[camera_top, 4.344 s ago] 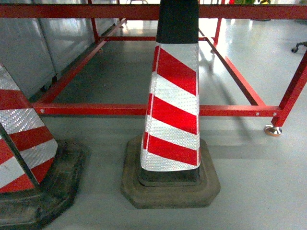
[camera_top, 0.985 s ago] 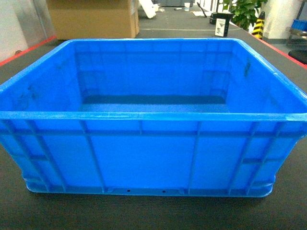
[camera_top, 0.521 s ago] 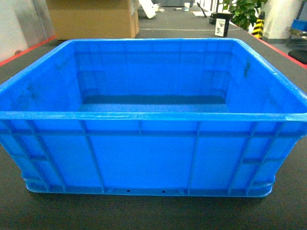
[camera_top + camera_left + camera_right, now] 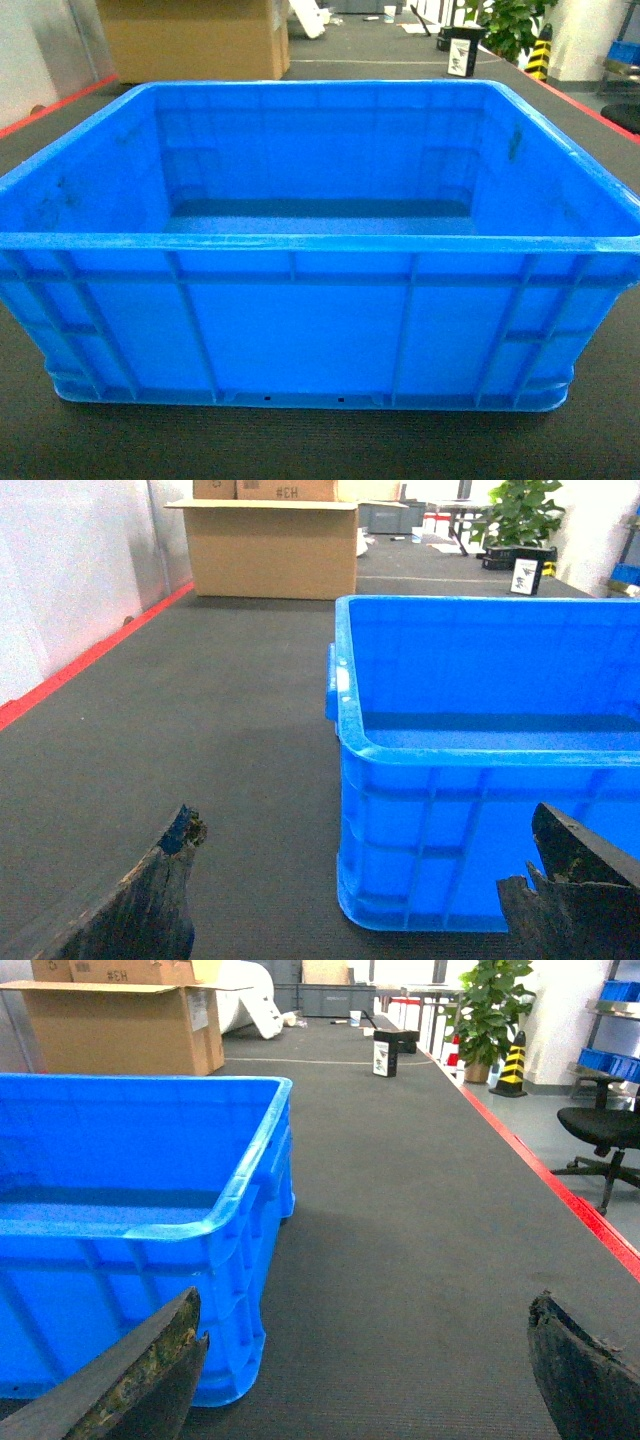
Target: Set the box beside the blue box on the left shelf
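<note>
The box [image 4: 320,330] is a large bright blue crate with ribbed walls, standing empty on a dark mat [image 4: 320,440] right in front of me. My left gripper [image 4: 365,825] is open, its worn dark fingers [image 4: 160,890] straddling the crate's near left corner [image 4: 400,860] without touching it. My right gripper [image 4: 362,1305] is open too, one finger [image 4: 150,1370] in front of the crate's near right corner [image 4: 240,1260], the other [image 4: 580,1370] over bare mat. Neither gripper shows in the head view. The other blue box and the left shelf are out of view.
A brown cardboard box [image 4: 190,40] stands behind the crate at the far left. Red lines edge the mat on the left [image 4: 90,655] and right [image 4: 560,1190]. Beyond the right edge are an office chair [image 4: 600,1130], a plant [image 4: 490,1010] and a striped cone [image 4: 513,1060].
About four seconds ago the head view showed red-and-white cones and a red frame on a floor; now it faces the crate. Over the last second nothing has moved.
</note>
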Controlling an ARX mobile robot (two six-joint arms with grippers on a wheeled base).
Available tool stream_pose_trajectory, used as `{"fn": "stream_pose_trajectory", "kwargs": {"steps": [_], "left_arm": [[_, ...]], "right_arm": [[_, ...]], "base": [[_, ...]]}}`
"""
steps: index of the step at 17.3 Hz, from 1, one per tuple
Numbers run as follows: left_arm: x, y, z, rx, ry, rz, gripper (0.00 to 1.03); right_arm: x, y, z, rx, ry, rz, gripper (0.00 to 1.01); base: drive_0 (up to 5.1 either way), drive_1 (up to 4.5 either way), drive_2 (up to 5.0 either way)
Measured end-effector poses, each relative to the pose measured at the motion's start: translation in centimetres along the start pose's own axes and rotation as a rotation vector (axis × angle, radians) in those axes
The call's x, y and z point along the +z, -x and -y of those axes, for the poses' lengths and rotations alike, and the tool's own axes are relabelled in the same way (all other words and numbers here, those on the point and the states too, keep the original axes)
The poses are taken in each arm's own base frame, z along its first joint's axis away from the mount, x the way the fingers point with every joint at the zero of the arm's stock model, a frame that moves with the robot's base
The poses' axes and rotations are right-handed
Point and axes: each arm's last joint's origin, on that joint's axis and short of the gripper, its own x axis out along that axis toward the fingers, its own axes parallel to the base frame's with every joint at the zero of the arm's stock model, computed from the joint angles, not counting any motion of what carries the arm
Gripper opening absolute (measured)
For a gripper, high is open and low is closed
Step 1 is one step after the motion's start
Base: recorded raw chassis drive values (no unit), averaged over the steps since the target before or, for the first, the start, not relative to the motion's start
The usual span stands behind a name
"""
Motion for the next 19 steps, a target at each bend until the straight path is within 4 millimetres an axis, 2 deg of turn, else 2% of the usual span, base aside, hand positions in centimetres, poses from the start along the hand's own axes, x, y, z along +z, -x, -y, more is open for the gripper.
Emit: {"fn": "stream_pose_trajectory", "kwargs": {"steps": [19], "left_arm": [[0.0, 0.0, 0.0, 0.0, 0.0, 0.0, 0.98]], "right_arm": [[0.0, 0.0, 0.0, 0.0, 0.0, 0.0, 0.98]], "base": [[0.0, 0.0, 0.0]]}}
